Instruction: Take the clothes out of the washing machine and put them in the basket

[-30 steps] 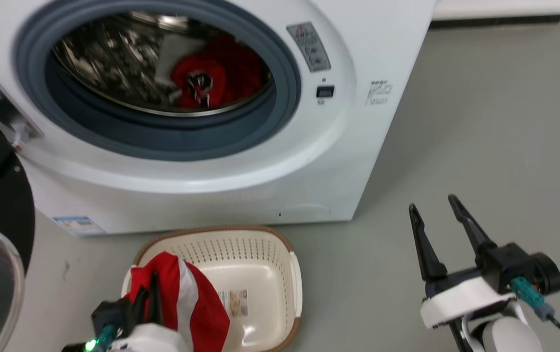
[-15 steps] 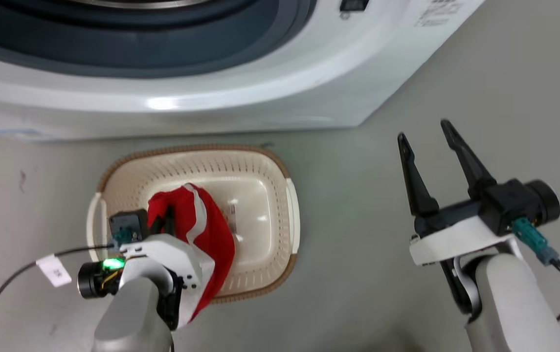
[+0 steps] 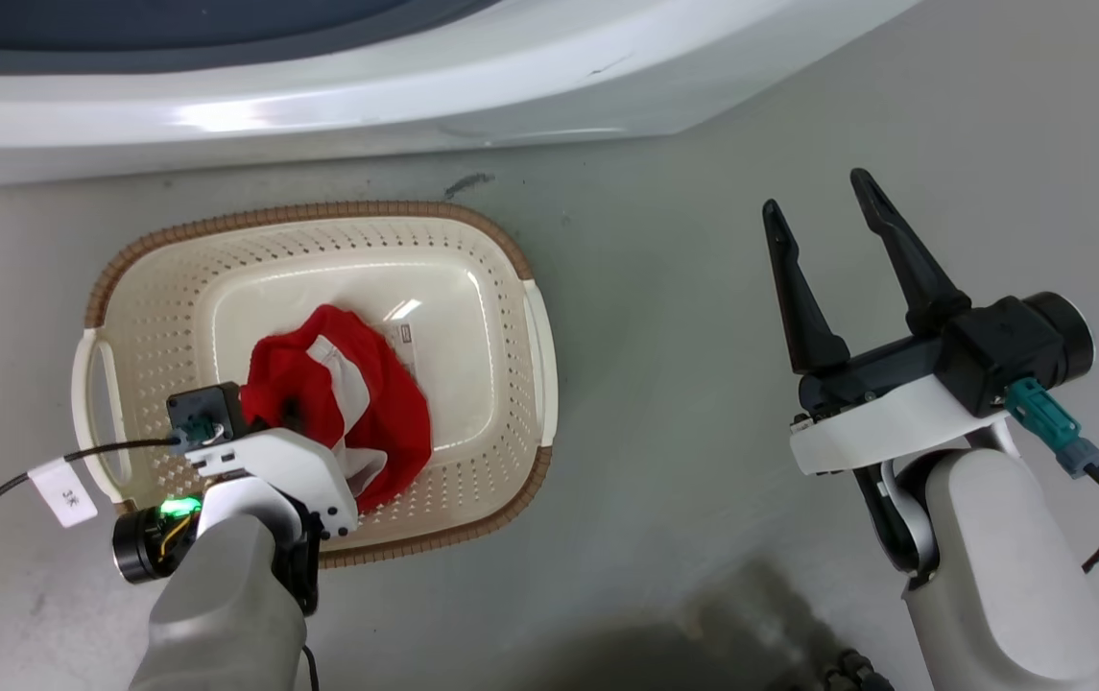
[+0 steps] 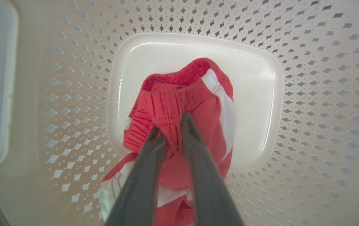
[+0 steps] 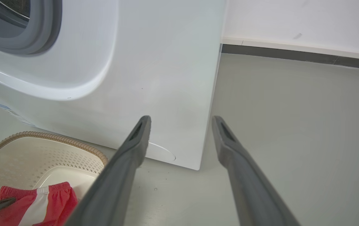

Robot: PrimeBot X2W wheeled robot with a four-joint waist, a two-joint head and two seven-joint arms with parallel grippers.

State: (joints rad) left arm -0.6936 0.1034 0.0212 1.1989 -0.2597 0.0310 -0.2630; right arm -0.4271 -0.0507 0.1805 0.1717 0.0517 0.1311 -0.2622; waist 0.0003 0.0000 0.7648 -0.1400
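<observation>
The cream basket [image 3: 299, 213] stands on the floor just in front of the white washing machine [image 3: 319, 86]. A red garment of the clothes [image 3: 357, 393] with a white stripe hangs low inside it, over the basket's bottom. My left gripper [image 3: 292, 415] reaches down into the basket and is shut on the garment's gathered waistband [image 4: 179, 100], fingers close together [image 4: 170, 124]. My right gripper [image 3: 816, 192] hovers open over bare floor to the basket's right, holding nothing. In the right wrist view it [image 5: 181, 117] points at the machine's lower corner [image 5: 154, 78]; basket [image 5: 57, 141] and garment [image 5: 41, 204] show lower left.
Grey floor [image 3: 683, 288] surrounds the basket. The machine's grey door ring [image 5: 41, 37] is at the upper left of the right wrist view. A wall with a dark baseboard [image 5: 292, 56] runs behind. A cable with a white tag [image 3: 64, 494] trails from my left wrist.
The head camera has tilted down, so the drum has left the picture. My left gripper has lowered the red garment deeper into the basket. The right gripper stays open and has moved lower.
</observation>
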